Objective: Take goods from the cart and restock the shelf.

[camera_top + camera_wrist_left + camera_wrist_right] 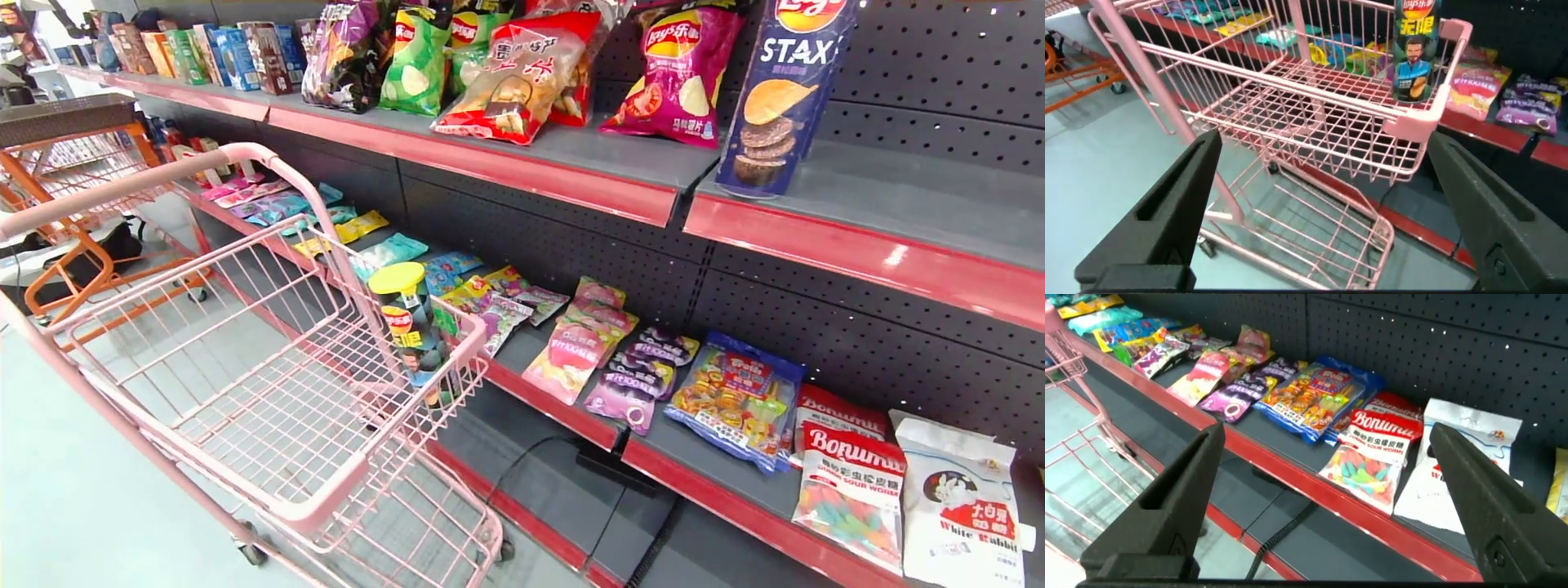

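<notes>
Left tool (1323, 139) hangs spread wide, empty, facing the pink cart (314, 502); right tool (1327, 429) likewise spread. Chip canister (408, 322) stands upright in the basket's 2 o'clock corner; approach level, straddle its middle, clearing the rim.

Landmark: orange trolley (106, 261), a tube frame on castors.
Floor (65, 490): pale grey and smooth, running under and in front of the trolley.
Wall panel (922, 65): dark pegboard, far right of the trolley.
Light: small bright glints on the pegboard.
</notes>
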Controlling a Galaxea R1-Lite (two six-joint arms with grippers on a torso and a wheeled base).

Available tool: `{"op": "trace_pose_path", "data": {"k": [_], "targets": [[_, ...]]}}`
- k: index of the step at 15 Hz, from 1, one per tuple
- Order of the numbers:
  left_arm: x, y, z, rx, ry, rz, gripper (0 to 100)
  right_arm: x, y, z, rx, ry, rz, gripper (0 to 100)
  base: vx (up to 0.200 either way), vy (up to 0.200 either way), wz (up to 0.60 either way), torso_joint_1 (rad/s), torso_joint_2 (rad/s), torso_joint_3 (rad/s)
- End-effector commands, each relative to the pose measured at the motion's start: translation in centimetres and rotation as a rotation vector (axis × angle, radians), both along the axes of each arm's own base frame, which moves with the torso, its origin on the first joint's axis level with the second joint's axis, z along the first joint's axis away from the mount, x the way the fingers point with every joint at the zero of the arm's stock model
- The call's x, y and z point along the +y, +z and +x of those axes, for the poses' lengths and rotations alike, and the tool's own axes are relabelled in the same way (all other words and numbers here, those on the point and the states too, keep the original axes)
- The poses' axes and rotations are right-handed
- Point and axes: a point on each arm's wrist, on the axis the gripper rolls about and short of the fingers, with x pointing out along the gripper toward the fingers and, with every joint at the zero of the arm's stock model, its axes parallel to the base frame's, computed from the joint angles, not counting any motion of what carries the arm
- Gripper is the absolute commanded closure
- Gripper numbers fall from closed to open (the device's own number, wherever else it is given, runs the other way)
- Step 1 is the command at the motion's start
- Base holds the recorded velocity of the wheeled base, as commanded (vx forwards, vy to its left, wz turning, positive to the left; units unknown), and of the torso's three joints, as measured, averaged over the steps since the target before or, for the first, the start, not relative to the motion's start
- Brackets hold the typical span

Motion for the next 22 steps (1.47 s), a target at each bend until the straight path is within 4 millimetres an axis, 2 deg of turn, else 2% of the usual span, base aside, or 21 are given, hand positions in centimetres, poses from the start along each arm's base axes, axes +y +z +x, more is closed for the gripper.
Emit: {"op": "trace_pose_path", "data": {"k": [1,2,3,4,6,9,11,12,13,14,16,18,22], "targets": [[0.0,6.0,0.1,-0.072,-0.054,-0.026,0,0.0,0.0,0.0,0.000,0.000,0.000,0,0.000,0.000,0.00,-0.022,0.12,0.095],[0.0,10.0,1.3,-0.070,-0.080,-0.091,0,0.0,0.0,0.0,-0.001,0.000,0.000,0,0.000,0.000,0.00,0.000,0.00,0.000],[-0.1,14.7,3.3,-0.077,-0.101,-0.202,0,0.0,0.0,0.0,0.000,0.000,0.000,0,0.000,0.000,0.00,0.000,0.00,0.000],[-0.3,18.1,7.4,-0.013,-0.081,-0.232,0,0.0,0.0,0.0,-0.001,0.000,0.000,0,0.000,0.000,0.00,0.000,0.00,0.000],[-0.6,17.3,13.0,0.153,-0.066,-0.213,0,0.0,0.0,0.0,-0.001,0.000,0.000,0,0.000,0.000,0.00,0.000,0.00,0.000],[-1.3,15.2,21.6,0.207,-0.146,-0.185,0,0.0,0.0,0.0,-0.001,0.004,0.000,0,0.000,0.000,0.00,0.000,0.00,0.000],[-2.2,13.1,25.6,0.269,-0.230,-0.171,0,0.0,0.0,0.0,-0.001,0.004,0.000,0,0.000,0.000,0.00,0.000,0.00,0.000],[-2.7,12.6,26.2,0.291,-0.256,-0.170,0,0.0,0.0,0.0,-0.001,0.002,0.000,0,0.000,0.000,0.00,0.000,0.00,0.000],[-4.3,11.5,28.0,0.327,-0.313,-0.170,0,0.0,0.0,0.0,-0.001,0.002,0.000,0,0.000,0.000,0.00,0.000,0.00,0.000],[-5.4,10.9,28.7,0.333,-0.365,-0.170,0,0.0,0.0,0.0,-0.001,0.002,0.000,0,0.000,0.000,0.00,0.000,0.00,0.000],[-6.8,9.7,30.4,0.329,-0.413,-0.158,0,0.0,0.0,0.0,-0.001,0.002,0.000,0,0.000,0.000,0.00,0.000,0.00,0.000],[-7.4,8.9,32.2,0.328,-0.422,-0.157,0,0.0,0.0,0.0,-0.001,0.002,0.000,0,0.000,0.000,0.00,0.000,0.00,0.000],[-8.2,7.7,33.1,0.365,-0.427,-0.154,0,0.0,0.0,0.0,-0.001,0.004,0.000,0,0.000,0.000,0.00,0.000,0.00,0.000]]}}
